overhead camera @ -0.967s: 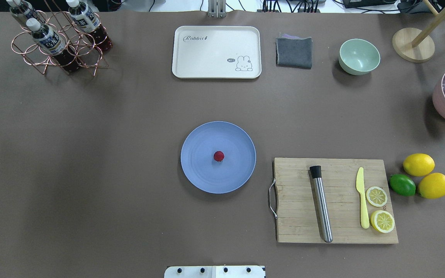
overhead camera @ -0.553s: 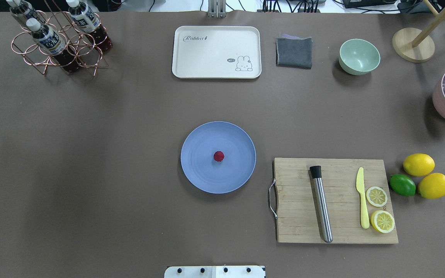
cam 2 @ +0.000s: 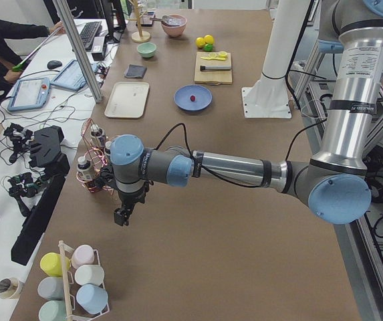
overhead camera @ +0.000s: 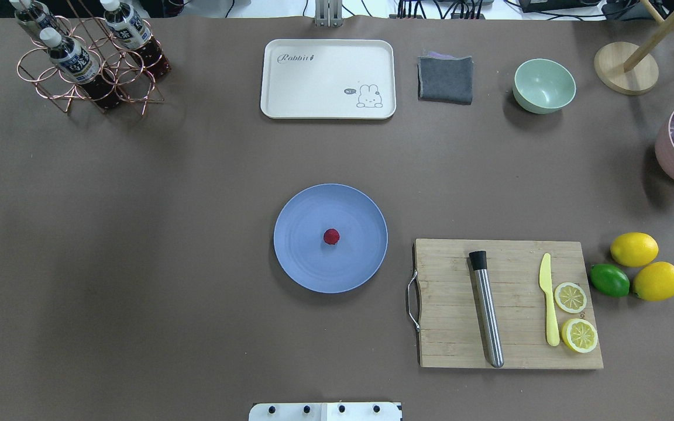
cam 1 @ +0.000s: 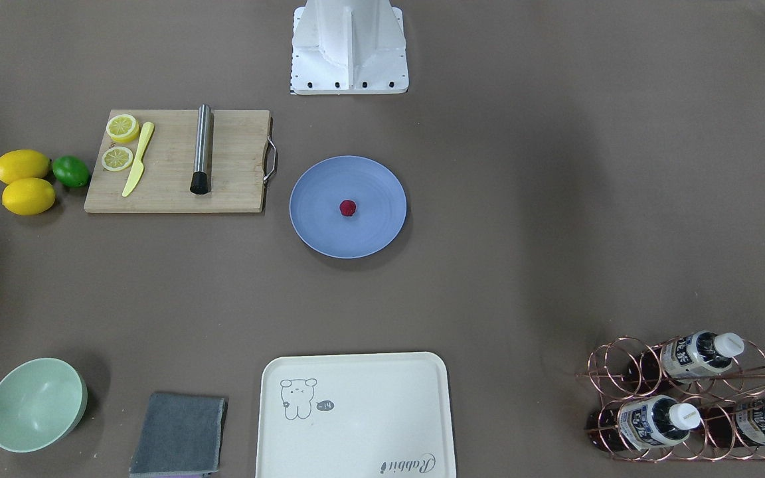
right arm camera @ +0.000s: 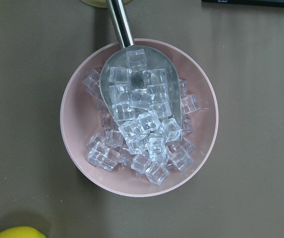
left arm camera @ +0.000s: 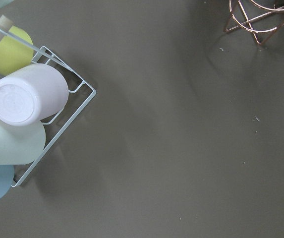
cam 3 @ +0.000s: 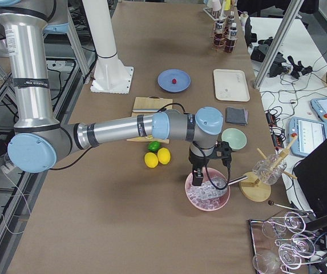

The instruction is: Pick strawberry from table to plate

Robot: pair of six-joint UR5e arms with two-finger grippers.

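Note:
The small dark red strawberry lies near the middle of the round blue plate on the grey-brown table. Neither gripper shows in the overhead or front-facing views. In the exterior left view my left gripper hangs over the table's left end, far from the plate, beside the bottle rack. In the exterior right view my right gripper hovers over the pink ice bowl at the right end. The right one is open; for the left one I cannot tell whether it is open or shut.
A cutting board with a steel muddler, yellow knife and lemon halves lies right of the plate. Lemons and a lime sit beyond it. A cream tray, grey cloth, mint bowl and cup rack stand around.

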